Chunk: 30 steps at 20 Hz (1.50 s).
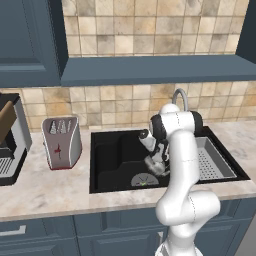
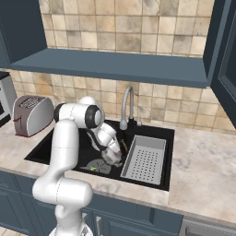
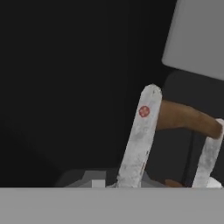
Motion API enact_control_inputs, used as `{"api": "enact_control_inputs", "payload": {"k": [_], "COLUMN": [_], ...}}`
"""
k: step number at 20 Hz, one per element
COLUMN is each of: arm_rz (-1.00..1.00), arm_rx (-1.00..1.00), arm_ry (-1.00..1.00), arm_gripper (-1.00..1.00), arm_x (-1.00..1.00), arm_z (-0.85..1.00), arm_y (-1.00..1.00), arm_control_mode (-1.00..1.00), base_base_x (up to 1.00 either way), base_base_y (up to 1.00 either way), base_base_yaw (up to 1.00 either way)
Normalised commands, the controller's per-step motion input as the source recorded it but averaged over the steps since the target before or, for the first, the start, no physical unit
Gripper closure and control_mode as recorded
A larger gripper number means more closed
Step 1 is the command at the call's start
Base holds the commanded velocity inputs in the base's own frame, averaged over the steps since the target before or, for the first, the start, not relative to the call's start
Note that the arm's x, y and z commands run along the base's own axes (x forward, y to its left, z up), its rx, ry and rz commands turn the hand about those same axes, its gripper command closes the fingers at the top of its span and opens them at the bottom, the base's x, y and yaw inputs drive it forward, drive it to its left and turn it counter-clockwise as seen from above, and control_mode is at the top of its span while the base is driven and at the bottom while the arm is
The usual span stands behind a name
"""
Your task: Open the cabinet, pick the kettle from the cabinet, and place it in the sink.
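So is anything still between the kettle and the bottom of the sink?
Nothing visible. The kettle, held by the pale arm of its handle in the gripper, is already down inside the black sink, near the drain and left of the grey strainer tray. Whether it touches the floor can't be told.

Silver toaster (image 1: 62,141) on counter (image 1: 50,190), beside black coffee machine (image 1: 10,137)
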Motion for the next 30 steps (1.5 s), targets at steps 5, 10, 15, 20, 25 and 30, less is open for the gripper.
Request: {"api": "enact_control_inputs", "payload": {"k": [5,10,15,20,25,30], "arm_rz": [-0.05,-0.07,-0.07,-0.08,-0.07,-0.04], "arm_rx": [0.00,0.00,0.00,0.00,-0.02,-0.01], "arm_ry": [-0.11,-0.08,-0.09,-0.08,-0.05,-0.01], "arm_gripper": [-1.00,-1.00,-1.00,-1.00,-1.00,-1.00], "arm_x": [-0.28,-0.30,-0.31,-0.30,-0.26,-0.21], "arm_z": [-0.55,-0.57,-0.54,-0.51,-0.55,-0.58], "arm_y": [0.34,0.43,0.47,0.51,0.62,0.67], "arm_control_mode": [-1.00,-1.00,-1.00,-1.00,-1.00,-1.00], "base_base_x": [0.00,0.00,0.00,0.00,0.00,0.00], "base_base_y": [0.00,0.00,0.00,0.00,0.00,0.00], "base_base_yaw": [0.00,0.00,0.00,0.00,0.00,0.00]}}
